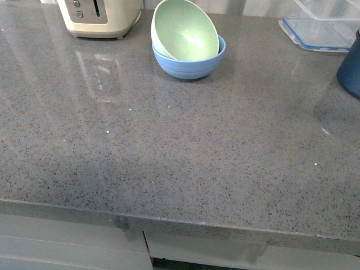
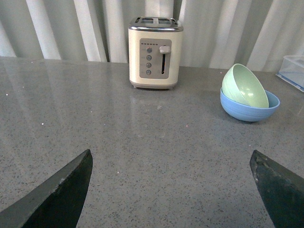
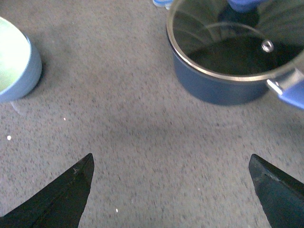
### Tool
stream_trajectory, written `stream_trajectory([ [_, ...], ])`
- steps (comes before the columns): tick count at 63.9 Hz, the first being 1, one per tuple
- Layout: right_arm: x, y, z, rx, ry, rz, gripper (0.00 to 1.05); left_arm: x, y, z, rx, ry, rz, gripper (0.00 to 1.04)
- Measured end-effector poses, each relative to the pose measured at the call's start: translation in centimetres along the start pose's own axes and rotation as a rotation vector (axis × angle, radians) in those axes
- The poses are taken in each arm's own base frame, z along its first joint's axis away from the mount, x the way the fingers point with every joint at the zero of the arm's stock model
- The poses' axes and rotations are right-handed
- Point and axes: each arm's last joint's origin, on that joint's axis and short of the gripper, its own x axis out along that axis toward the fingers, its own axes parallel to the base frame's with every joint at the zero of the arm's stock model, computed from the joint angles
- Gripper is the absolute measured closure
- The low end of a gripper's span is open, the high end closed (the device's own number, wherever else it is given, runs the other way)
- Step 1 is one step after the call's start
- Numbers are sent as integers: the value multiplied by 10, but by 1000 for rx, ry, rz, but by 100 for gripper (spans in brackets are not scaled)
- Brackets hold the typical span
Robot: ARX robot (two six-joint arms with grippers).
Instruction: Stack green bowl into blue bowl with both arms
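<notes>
both grippers spread, empty | green bowl point(image 1: 187, 29) tilted in blue bowl point(image 1: 191, 65)

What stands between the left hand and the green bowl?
Nothing visible does. In the left wrist view, bare countertop lies between the open left hand and the green bowl, which leans tilted inside the blue bowl.

Green bowl point(image 1: 185, 31) sits tilted inside blue bowl point(image 1: 190, 63), far side of grey speckled surface point(image 1: 169, 152). Cream toaster point(image 1: 100, 17) just left of bowls. Clear container point(image 1: 320, 22) far right, dark blue pot point(image 1: 351, 67) at right edge.
</notes>
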Motion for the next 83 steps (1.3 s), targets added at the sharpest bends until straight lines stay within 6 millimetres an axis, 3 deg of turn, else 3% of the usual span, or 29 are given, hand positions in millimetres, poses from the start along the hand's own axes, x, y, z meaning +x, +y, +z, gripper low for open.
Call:
stream_trajectory([
  [4,-17,-4,-25,19,19,-13,10,0,0,0,0,0,0,7],
  [12,-30,-6,-51,35,56,-41,10,0,0,0,0,0,0,7],
  [25,-31,-7,-57,14,-7,-27,13,0,0,0,0,0,0,7],
  [31,-24,-6,-73,-99,-348,-3,28,0,0,0,0,0,1,7],
  [38,-31,-1,-82,-170,-622,5,48,0,0,0,0,-1,0,7],
  [58,-35,10,-111,-182,-660,-17,104,0,0,0,0,0,0,7],
  [83,-41,11,-131,-195,-663,11,104,0,0,0,0,0,0,7],
])
